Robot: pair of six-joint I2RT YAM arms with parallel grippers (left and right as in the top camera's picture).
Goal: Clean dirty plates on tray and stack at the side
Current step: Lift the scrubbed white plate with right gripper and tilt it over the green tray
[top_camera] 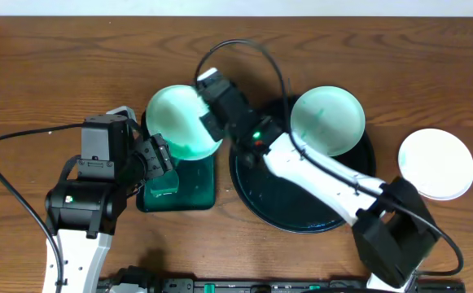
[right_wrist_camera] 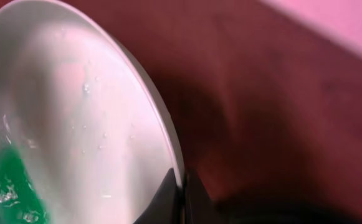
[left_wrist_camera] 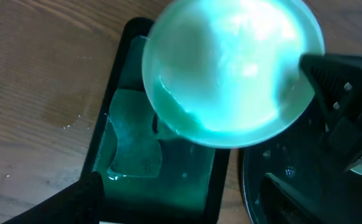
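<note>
Overhead, the right claw [top_camera: 209,122] is pinched shut on the right rim of a green-smeared plate [top_camera: 179,120], holding it over the far end of the small green tray [top_camera: 195,194]. The left claw [top_camera: 159,161], spread wide and empty, hangs by that tray's left edge, just beside the plate and the nearer arm for wiping.

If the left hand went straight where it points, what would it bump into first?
Probably the small green tray, under the raised plate; depth is unclear, so the plate's edge might come first.
</note>
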